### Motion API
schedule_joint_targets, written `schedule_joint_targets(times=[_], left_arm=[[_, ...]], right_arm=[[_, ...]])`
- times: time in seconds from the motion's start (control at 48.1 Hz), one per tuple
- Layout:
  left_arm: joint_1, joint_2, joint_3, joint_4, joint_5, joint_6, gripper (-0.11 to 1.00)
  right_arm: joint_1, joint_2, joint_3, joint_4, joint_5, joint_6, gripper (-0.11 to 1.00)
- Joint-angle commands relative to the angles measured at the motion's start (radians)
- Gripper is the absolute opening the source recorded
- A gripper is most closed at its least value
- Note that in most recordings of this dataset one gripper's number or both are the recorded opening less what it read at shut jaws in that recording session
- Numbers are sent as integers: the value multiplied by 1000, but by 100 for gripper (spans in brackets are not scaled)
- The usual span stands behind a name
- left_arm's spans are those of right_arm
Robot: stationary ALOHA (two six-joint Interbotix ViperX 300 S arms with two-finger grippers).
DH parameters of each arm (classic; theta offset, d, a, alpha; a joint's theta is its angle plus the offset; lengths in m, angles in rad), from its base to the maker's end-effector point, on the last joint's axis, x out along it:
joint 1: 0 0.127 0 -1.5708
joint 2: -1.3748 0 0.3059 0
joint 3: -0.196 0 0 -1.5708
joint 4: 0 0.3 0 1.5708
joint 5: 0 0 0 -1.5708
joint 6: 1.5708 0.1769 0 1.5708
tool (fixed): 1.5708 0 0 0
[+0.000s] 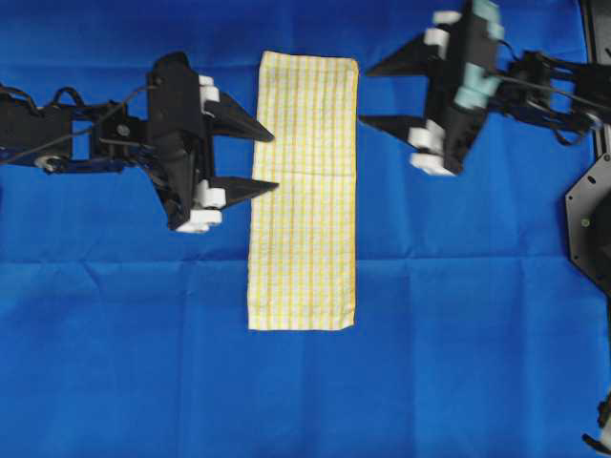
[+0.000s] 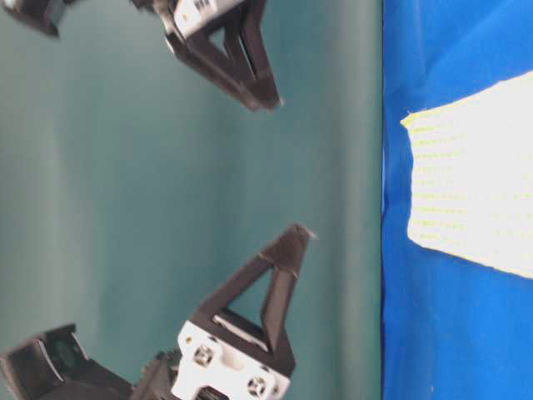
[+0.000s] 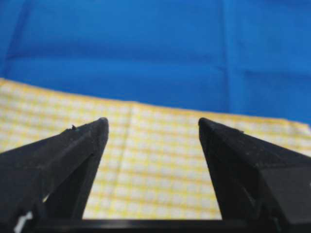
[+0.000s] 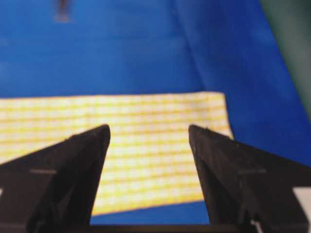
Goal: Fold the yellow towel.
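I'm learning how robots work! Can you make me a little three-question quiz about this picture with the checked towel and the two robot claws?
1. True or false: the thin yellow-and-white checked towel lies flat in a long strip on the big plain blue sheet.
2. Which is holding the towel? A) the black left gripper B) the black right gripper C) neither
3. Fill in: both grippers have their jaws ____.

Key:
1. True.
2. C. In the overhead view each gripper sits beside a long edge of the towel, with nothing between its jaws.
3. Open.
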Motion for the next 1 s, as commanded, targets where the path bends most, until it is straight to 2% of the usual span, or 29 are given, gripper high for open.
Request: schedule_joint_targets(times=[0.0, 0.146, 0.395, 0.541, 0.77, 0.978], left_arm=[[21, -38, 8, 3, -5, -3, 73], [43, -44, 32, 3, -9, -3, 76], [57, -31, 23, 3, -11, 0, 76], [103, -3, 11, 3, -31, 8, 76], [225, 124, -43, 9, -75, 23, 77], [302, 252, -106, 9, -84, 64, 77]], right_arm=[[3, -48, 25, 20, -18, 2, 66], [3, -51, 51, 35, -26, 2, 66], [-6, -3, 29, 35, -34, 0, 66], [-67, 69, -3, 35, -34, 0, 66], [-183, 241, -80, 37, -31, 2, 66], [-235, 396, -146, 44, -34, 2, 66]])
